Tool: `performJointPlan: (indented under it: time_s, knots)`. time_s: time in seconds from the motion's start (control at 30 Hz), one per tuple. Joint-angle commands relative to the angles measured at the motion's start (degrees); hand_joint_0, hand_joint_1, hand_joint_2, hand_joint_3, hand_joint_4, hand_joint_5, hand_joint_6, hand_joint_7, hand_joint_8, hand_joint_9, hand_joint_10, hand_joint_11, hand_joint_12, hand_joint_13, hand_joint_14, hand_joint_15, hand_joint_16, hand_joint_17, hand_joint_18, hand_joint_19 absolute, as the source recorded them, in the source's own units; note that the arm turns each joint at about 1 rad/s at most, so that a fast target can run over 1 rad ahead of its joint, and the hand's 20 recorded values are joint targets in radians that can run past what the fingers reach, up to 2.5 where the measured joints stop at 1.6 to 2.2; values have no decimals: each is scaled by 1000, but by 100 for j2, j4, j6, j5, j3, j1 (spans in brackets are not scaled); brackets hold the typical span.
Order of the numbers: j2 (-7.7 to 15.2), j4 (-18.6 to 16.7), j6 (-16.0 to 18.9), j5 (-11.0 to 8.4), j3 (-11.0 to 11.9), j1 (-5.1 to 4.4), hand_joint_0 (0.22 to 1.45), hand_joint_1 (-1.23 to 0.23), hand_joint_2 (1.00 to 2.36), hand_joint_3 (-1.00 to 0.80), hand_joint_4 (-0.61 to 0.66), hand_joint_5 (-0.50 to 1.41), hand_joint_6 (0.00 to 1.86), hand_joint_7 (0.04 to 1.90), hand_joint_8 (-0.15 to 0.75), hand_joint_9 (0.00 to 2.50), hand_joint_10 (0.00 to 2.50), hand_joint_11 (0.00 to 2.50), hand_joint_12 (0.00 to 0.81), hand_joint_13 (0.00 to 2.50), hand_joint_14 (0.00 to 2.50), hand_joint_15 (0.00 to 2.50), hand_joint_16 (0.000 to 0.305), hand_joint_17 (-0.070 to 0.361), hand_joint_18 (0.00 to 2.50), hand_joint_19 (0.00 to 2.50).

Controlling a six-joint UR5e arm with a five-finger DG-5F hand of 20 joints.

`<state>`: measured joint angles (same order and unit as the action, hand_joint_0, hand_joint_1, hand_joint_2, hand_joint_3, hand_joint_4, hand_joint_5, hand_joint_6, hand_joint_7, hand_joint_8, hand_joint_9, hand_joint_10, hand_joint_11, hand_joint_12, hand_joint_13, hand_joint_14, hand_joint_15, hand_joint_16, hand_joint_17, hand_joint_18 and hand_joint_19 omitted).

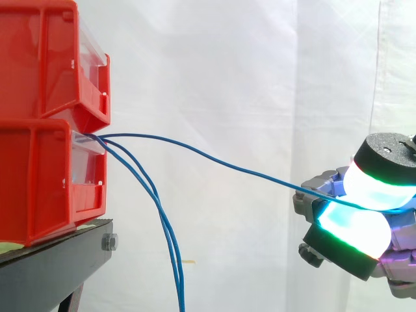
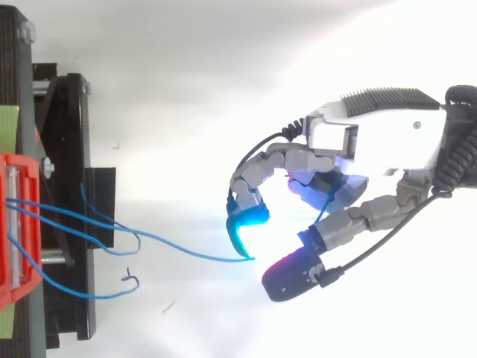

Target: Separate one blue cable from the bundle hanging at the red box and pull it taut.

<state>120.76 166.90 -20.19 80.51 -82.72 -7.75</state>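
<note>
the hand [image 1: 354, 237] is clamped on one blue cable [image 1: 214, 159]: two glowing pads [image 1: 377, 185] press together with the strand pinched between them, well out from the front of the lower red box [image 1: 45, 175] and a little below its lip. the cable leaves the box at that lip and reaches the pads in a shallow curve, so it looks separated but not quite taut. it is thin, light and limp, and probably slick. a loose pinch would likely let it slide, so a firm hold far from the box seems right, with a steady pull straight away from it. from the side, three blue cables come out of the box: one held, the two others [image 1: 166, 240] hanging close together just in front of it. there are two red boxes, the upper red box [image 1: 39, 52] directly on the lower, over one black stand [image 1: 58, 250].
</note>
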Motion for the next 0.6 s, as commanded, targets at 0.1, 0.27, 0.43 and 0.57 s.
performJointPlan:
  time_s: [0.1,0.27,0.43,0.57]
  knots:
    - [1,0,-2,0,1,1,694,-843,1207,8,-210,-121,925,1572,284,1099,1819,1303,348,860,2500,1352,38,85,1308,1821]
    - [1,0,-2,0,1,1,691,-840,1214,3,-199,-120,920,1594,284,1100,1813,1302,350,860,2500,1326,39,87,1309,1804]
    - [1,0,-2,0,1,1,692,-841,1214,-1,-196,-119,919,1595,284,1104,1815,1292,355,867,2500,1347,39,87,1311,1797]
    - [1,0,-2,0,1,1,693,-844,1207,-8,-191,-120,919,1592,284,1105,1813,1294,355,869,2500,1350,39,89,1319,1785]
